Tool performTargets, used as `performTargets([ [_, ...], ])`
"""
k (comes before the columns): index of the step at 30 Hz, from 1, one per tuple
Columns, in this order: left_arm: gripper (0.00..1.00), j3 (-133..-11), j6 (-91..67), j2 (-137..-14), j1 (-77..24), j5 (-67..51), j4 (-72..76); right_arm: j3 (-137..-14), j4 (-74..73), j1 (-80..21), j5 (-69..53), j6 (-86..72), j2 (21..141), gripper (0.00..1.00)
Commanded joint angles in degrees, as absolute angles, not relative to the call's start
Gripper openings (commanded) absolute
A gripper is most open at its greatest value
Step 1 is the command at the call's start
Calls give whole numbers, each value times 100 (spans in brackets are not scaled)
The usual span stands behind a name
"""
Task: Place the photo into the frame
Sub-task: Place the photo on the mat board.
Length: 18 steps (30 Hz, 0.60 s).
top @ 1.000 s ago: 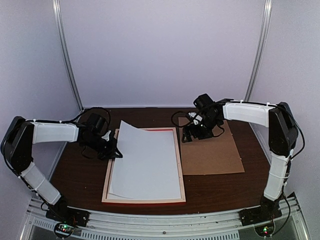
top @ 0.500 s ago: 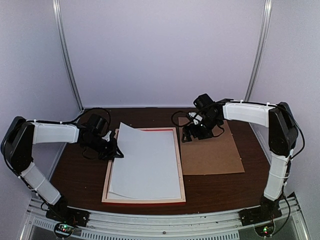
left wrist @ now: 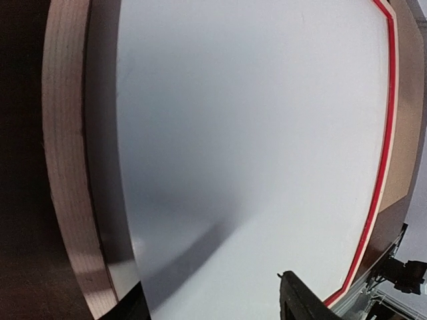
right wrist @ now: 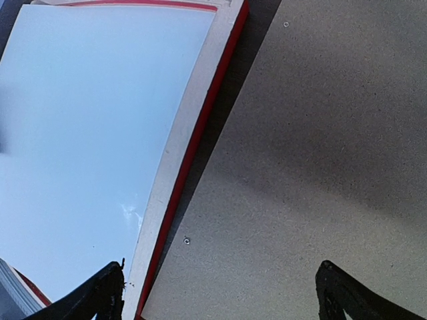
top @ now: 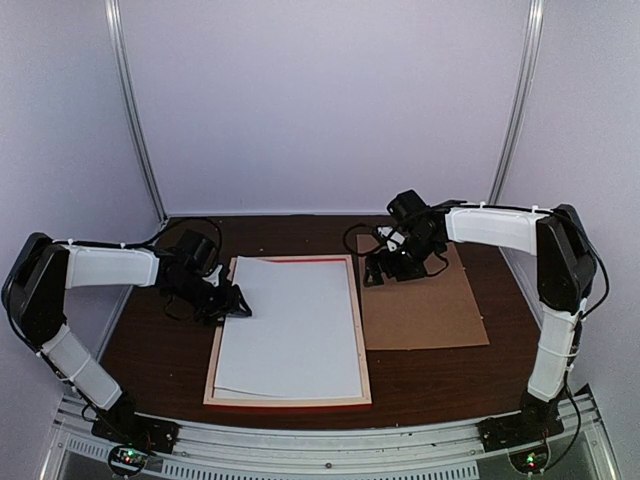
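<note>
The frame (top: 357, 322) lies flat on the table (top: 160, 345), a little left of the middle, its long sides running from near to far. The photo (top: 290, 325) lies inside its rails. The backing board (top: 425, 310) lies on the table just beside the frame's right rail. The left hand (top: 232, 303) sits at the frame's left rail, toward the far end. The right hand (top: 385, 272) is over the board's far left corner, near the frame's far right corner.
</note>
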<state>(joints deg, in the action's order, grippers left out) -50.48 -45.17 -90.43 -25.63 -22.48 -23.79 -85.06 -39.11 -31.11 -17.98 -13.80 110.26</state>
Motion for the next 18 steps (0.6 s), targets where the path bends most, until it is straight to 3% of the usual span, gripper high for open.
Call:
performTargets([
  [1, 62, -5251, -4277, -8945, -2619, -1904, -2638, -8355, -3800, -3079, -1783, -1465, 10848, 100],
  [18, 68, -5524, -3589, -8373, -2689, -445, -3396, -7986, -3729, -3033, -1309, -1545, 10441, 100],
])
